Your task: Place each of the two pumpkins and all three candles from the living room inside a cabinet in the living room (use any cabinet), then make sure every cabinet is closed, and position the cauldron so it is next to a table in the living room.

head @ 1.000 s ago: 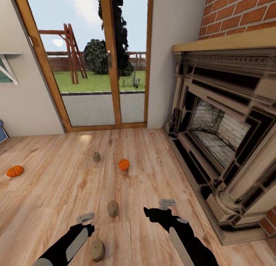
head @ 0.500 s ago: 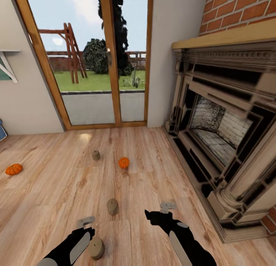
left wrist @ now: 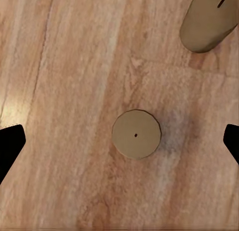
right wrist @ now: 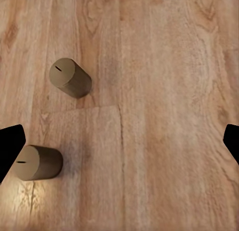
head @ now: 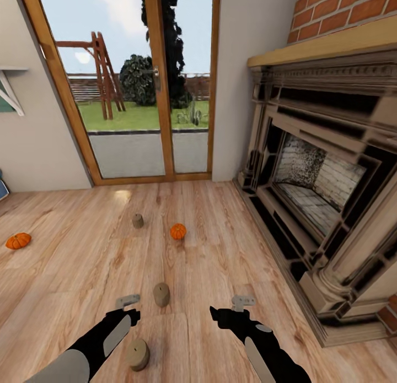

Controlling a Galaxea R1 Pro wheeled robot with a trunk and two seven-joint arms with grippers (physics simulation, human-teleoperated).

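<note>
With fingers spread wide and empty, the left gripper (left wrist: pixel 119 141) is hanging over the nearest candle (left wrist: pixel 136 134) standing at the frame's centre, risking toppling it if descending off-centre, while the right gripper (right wrist: pixel 119 141) is hovering open over bare floor (right wrist: pixel 164 91).

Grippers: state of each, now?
Left gripper: open, empty, above a candle.
Right gripper: open, empty, over bare floor.

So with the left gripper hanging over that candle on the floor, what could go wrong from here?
The nearest candle sits centred under the open left gripper, but the middle candle stands close by, so a descent might nudge it over. Both pumpkins lie loose on the floor and might roll if bumped.
</note>
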